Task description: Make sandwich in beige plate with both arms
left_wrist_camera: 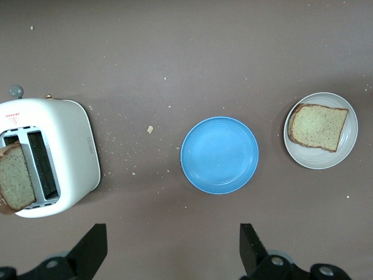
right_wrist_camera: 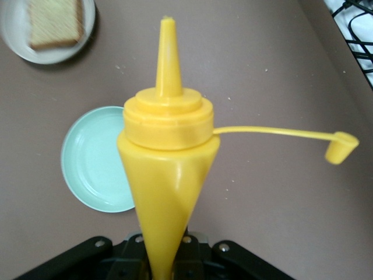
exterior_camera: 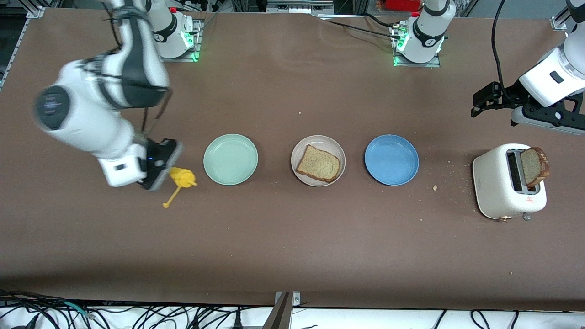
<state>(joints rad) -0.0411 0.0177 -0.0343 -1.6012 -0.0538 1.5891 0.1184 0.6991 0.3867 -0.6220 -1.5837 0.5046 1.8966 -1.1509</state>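
The table (exterior_camera: 292, 246) is brown and carries crumbs. The right arm (exterior_camera: 91, 114) reaches to its own end of the table, and the right gripper (exterior_camera: 165, 176) is closed tight on a yellow squeeze bottle (exterior_camera: 183, 177), held off the table beside the green plate (exterior_camera: 231, 159); in the right wrist view the bottle's open cap (right_wrist_camera: 341, 146) hangs out on its strap at about 3 o'clock from the nozzle. The left arm (exterior_camera: 555, 77) waits in the air, and the left gripper (exterior_camera: 477, 106) stands with its fingers spread wide and holds nothing. The white toaster (exterior_camera: 498, 187) has one bread slice (exterior_camera: 532, 167) standing up in a slot. Three plates lie in a row: green, beige plate (exterior_camera: 302, 151), blue plate (exterior_camera: 391, 159). One slice (exterior_camera: 318, 163) lies flat in the beige plate.
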